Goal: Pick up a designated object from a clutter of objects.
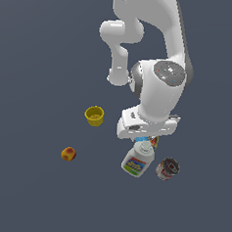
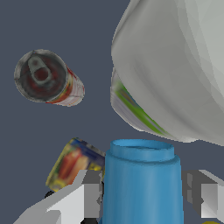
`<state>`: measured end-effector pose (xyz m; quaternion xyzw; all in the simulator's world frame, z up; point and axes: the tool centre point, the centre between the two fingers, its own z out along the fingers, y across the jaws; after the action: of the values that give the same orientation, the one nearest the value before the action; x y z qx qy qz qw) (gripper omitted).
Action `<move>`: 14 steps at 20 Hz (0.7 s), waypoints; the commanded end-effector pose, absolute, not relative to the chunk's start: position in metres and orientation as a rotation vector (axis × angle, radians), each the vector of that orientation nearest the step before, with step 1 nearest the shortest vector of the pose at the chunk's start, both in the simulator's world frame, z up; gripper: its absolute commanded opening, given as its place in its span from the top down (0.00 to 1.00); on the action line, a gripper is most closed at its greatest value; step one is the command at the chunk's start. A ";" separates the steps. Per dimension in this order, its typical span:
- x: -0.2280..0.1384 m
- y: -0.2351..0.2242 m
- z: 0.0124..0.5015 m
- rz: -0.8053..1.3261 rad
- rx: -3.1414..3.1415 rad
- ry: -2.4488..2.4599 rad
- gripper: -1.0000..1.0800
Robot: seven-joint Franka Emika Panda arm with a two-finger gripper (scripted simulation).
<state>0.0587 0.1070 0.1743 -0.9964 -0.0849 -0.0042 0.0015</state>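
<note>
The light-blue cup (image 2: 142,183) stands upright between my two fingers in the wrist view. The left finger (image 2: 85,197) and the right finger (image 2: 203,197) touch its sides. My gripper (image 2: 142,197) is shut on the cup. In the exterior view only a blue sliver of the cup (image 1: 142,139) shows under the hand, and my gripper (image 1: 145,137) is mostly hidden by the wrist. The white labelled bottle (image 1: 137,161) lies right beside the cup and fills much of the wrist view (image 2: 175,65).
A red-white can (image 1: 167,168) stands upright near the bottle and shows in the wrist view (image 2: 46,78). A small yellow-red box (image 2: 72,166) sits close by the left finger. A yellow cup (image 1: 94,116) and a red-yellow fruit (image 1: 68,154) sit apart toward the exterior view's left.
</note>
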 end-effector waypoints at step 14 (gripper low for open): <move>0.101 0.040 0.319 -0.003 -3.129 -0.267 1.00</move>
<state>0.0981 0.0450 0.3077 -0.9964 -0.0845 -0.0016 0.0009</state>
